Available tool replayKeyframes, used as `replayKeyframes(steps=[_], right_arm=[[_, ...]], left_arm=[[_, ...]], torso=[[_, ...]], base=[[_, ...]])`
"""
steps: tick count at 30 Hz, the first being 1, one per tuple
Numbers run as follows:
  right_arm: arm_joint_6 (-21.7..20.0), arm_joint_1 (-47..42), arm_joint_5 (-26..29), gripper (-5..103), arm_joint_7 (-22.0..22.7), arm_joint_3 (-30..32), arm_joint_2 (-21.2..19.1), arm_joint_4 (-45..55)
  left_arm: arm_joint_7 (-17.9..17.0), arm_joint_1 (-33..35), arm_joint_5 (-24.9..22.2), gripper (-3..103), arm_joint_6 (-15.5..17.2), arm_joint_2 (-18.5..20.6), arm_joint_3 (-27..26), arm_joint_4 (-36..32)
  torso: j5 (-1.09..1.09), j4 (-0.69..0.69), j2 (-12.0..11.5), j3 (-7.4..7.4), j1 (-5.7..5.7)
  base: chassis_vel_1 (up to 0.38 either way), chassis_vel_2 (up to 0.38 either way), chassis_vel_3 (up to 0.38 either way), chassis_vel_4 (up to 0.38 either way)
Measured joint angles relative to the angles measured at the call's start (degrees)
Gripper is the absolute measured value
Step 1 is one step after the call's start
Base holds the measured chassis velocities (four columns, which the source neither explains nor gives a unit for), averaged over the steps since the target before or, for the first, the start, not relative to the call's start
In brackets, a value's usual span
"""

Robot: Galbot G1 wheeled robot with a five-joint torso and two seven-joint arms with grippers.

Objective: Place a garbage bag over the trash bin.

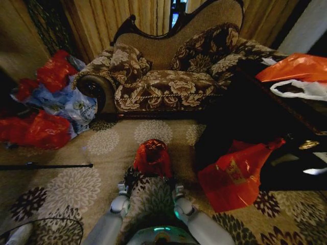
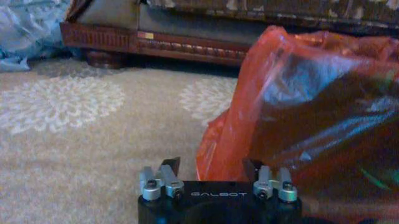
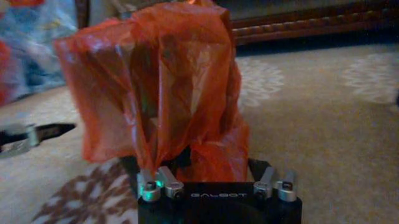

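Holding the garbage bag [image 1: 152, 157] taut matters here: it stands just ahead of both pincers, apparently draped over the trash bin. Right gripper [image 3: 215, 168] is open at its hem; left gripper [image 2: 212, 170] is spread, the film between its fingers. Judged best: pull down evenly

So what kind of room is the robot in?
Most likely a living room at home: there's a flowery sofa with cushions, a patterned carpet on the floor, and curtains hanging behind the sofa.

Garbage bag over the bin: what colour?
Translucent glossy red; the garbage bag shows best in the right wrist view.
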Motion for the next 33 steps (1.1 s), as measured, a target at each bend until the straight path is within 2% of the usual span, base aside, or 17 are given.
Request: replayKeyframes(steps=[1,2,5,6,8,16,23,28,29,31,32,33], right_arm=[[0.4,-0.4,0.3,84,-1.4,0.1,-0.5,0.2],[0.4,-0.4,0.3,84,-1.4,0.1,-0.5,0.2],[0.7,-1.6,0.9,97,-5.3,0.5,-2.6,1.8],[0.7,-1.6,0.9,97,-5.3,0.5,-2.6,1.8],[0.7,-2.4,1.0,99,-6.1,0.7,-4.0,2.9],[1.7,-6.2,0.4,100,-5.9,2.0,-7.6,7.8],[4.3,-9.1,-1.8,100,-5.3,2.6,-8.0,8.5],[5.2,-10.5,-3.4,100,-5.2,4.6,-6.8,7.6],[5.3,-10.8,-3.9,100,-5.2,5.2,-6.3,7.2],[5.4,-10.8,-4.0,100,-5.2,5.3,-6.1,7.0],[5.5,-10.9,-4.2,100,-5.3,5.6,-5.5,6.3],[5.8,-10.6,-4.6,100,-5.4,5.7,-4.8,5.5]], left_arm=[[0.0,0.1,0.0,77,0.1,0.1,0.0,-0.3],[0.0,0.1,0.0,77,0.1,0.1,0.0,-0.3],[-0.1,0.0,0.2,93,0.3,0.3,-0.1,-0.8],[-0.1,0.0,0.2,93,0.3,0.3,-0.1,-0.8],[-0.2,0.0,0.3,99,0.3,0.3,-0.2,-1.1],[-0.3,3.1,0.0,100,1.0,1.1,-1.7,-5.6],[-1.0,7.0,-1.7,100,2.1,1.4,-3.1,-10.2],[-2.7,11.1,-4.6,100,6.1,2.3,-4.3,-19.0],[-4.7,12.4,-5.9,100,8.9,3.4,-4.3,-23.8],[-5.7,12.8,-6.8,100,10.2,4.2,-4.1,-25.8],[-8.8,13.2,-9.1,101,13.5,6.1,-3.7,-30.2],[-10.8,12.7,-10.9,96,15.9,7.7,-3.4,-33.2]], torso=[[0.00,0.00,0.0,0.00,0.00],[0.00,0.00,0.0,0.00,0.00],[0.00,0.00,0.0,0.00,0.00],[0.00,0.00,0.0,0.00,0.00],[0.00,0.00,0.0,0.00,0.01],[0.00,0.00,0.0,0.00,0.01],[-0.01,0.00,0.0,0.00,0.01],[-0.01,0.01,0.0,0.00,0.00],[-0.01,0.00,0.0,0.00,0.00],[-0.01,0.01,0.0,0.00,0.00],[0.00,0.02,0.0,0.00,0.00],[0.03,0.00,0.0,0.00,0.00]], base=[[0.000,0.000,0.000,0.000],[0.000,0.000,0.000,0.000],[0.000,0.000,0.000,0.000],[0.000,0.000,0.000,0.000],[0.000,0.000,0.000,0.000],[0.000,0.000,0.000,0.000],[0.000,0.000,0.000,0.000],[0.000,0.000,0.000,0.000],[0.000,0.000,0.000,0.000],[0.000,0.000,0.000,0.000],[0.000,0.000,0.000,0.000],[0.000,0.000,0.000,0.000]])
